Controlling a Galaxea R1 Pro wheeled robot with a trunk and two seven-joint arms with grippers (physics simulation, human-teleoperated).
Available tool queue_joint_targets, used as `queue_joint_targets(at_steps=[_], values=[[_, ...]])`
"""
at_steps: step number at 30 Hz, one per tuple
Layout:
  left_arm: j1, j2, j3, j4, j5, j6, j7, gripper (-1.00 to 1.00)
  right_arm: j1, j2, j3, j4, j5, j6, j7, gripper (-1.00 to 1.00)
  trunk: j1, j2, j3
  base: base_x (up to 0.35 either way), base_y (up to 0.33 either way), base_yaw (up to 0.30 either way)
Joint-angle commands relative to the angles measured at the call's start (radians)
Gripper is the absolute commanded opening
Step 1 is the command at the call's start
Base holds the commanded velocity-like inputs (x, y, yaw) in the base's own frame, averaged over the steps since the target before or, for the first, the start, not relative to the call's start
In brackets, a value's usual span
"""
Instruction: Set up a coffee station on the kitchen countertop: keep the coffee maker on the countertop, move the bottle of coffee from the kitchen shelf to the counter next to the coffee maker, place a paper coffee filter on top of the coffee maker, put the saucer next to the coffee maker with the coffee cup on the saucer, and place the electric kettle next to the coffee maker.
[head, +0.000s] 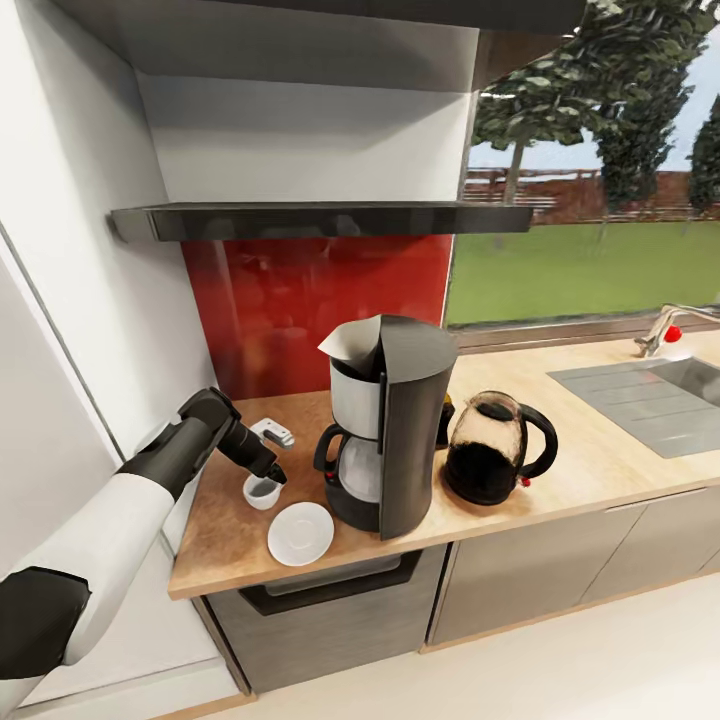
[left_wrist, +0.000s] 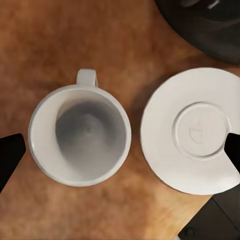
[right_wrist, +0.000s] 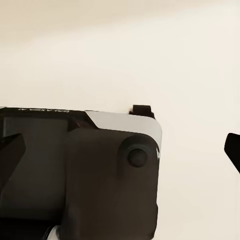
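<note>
Bright, even daylight; soft shadows, glossy red backsplash (head: 320, 300) reflections, slightly blurry renders, wide-angle edge stretching.

The left gripper (head: 270, 478) hangs open-jawed just above the coffee cup (head: 261, 491), bare kitchen countertop (head: 215, 540) at its 7 o'clock. At 4 o'clock the saucer (head: 300, 533) lies just beside the cup, not touching. At 3 o'clock the coffee maker (head: 385, 425) blocks passage; beyond it the electric kettle (head: 492, 447) stands close, open worktop past that
</note>
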Motion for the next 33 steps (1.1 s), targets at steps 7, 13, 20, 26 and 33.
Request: queue_joint_targets(at_steps=[7, 13, 20, 26, 33], values=[[0.001, 0.000, -0.002, -0.001, -0.009, 0.006, -0.010, 1.00, -0.001, 0.000, 0.007, 0.000, -0.010, 0.001, 0.003, 1.00, 0.001, -0.002, -0.002, 0.001, 0.000, 0.000], [0.001, -0.001, -0.002, 0.000, -0.008, 0.006, -0.010, 1.00, -0.001, 0.000, 0.006, 0.000, -0.011, 0.001, 0.003, 1.00, 0.001, -0.002, -0.002, 0.000, 0.000, -0.090], [0.001, -0.002, -0.002, 0.000, -0.007, 0.006, -0.010, 1.00, -0.001, -0.003, 0.007, 0.001, -0.010, 0.001, 0.003, 1.00, 0.001, -0.002, -0.002, 0.000, 0.000, -0.133], [0.016, -0.001, -0.002, 0.000, -0.009, 0.006, -0.010, 1.00, -0.001, -0.018, 0.007, 0.001, -0.010, 0.002, 0.003, 1.00, 0.001, -0.002, -0.002, 0.000, 0.000, -0.010], [0.028, 0.005, -0.004, 0.000, -0.011, 0.006, -0.009, 1.00, -0.001, -0.021, 0.007, 0.000, -0.010, 0.004, 0.003, 1.00, 0.001, -0.002, -0.002, 0.000, 0.000, -0.001]])
